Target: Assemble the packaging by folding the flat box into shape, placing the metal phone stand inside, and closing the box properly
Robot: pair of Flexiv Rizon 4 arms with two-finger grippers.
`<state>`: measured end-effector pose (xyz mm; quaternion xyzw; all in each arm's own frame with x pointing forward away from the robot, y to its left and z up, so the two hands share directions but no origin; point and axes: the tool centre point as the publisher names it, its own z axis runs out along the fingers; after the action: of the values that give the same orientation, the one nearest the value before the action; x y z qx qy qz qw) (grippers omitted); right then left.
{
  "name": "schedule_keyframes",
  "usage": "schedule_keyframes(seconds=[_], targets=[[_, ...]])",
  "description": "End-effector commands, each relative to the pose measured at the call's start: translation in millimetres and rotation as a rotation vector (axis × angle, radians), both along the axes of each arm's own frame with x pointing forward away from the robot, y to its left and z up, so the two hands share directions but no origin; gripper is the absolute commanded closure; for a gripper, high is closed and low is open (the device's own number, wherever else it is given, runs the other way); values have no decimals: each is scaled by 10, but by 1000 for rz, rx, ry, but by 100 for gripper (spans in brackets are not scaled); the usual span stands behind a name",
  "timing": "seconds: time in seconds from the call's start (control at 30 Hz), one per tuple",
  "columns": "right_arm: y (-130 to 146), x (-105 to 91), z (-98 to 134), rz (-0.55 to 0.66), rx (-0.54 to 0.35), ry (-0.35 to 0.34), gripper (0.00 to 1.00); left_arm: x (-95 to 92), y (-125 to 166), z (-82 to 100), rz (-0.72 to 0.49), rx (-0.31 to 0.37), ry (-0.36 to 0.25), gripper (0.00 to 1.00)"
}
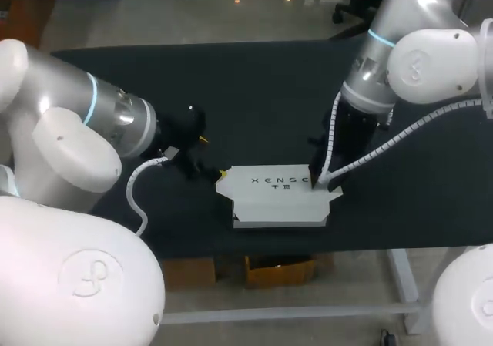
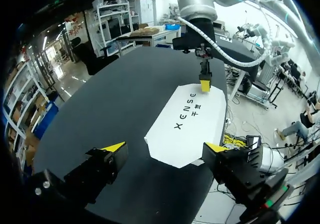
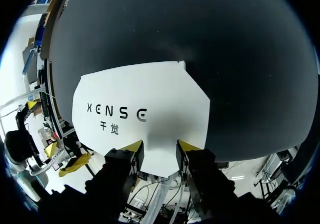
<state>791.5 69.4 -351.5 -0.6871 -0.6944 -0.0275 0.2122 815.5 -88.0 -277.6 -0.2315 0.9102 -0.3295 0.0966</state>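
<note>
Right gripper (image 3: 160, 145) points down at a slant, fingers slightly apart, tips on the tapered end flap of the white cardboard box (image 1: 277, 198), clamping nothing; left gripper (image 2: 164, 147) hangs wide open just off the opposite end, touching nothing. The box lies lower centre in the head view, already folded into shape, close to the front edge of the table (image 1: 231, 92). Closing looks like the step in hand: press the flap down and inward while the left fingers brace the far end, or the light box may skid. There is little margin toward the lower edge, but ample bare black surface toward the upper frame for pushing away
</note>
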Motion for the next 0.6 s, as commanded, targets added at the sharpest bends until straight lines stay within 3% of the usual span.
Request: schedule_keyframes(seconds=[0.03, 0.07, 0.27, 0.43, 0.47, 0.53, 0.6], targets=[[4, -8, -6, 1, -1, 0, 60, 140, -20, 25, 66, 64, 237, 0], [1, -11, -8, 0, -1, 1, 60, 154, -28, 9, 102, 45, 263, 0], [-1, -12, -11, 3, -3, 3, 61, 231, -71, -30, 247, -51, 595, 0], [16, -10, -28, 5, -2, 4, 61, 184, -175, -82, 422, -46, 769, 0], [20, -11, -32, 6, -2, 5, 61, 179, -187, -87, 441, -40, 834, 0], [25, -12, -37, 7, -1, 6, 61, 149, -221, -102, 499, -38, 863, 0], [28, -13, -39, 7, -1, 7, 61, 122, -255, -112, 543, -35, 930, 0]])
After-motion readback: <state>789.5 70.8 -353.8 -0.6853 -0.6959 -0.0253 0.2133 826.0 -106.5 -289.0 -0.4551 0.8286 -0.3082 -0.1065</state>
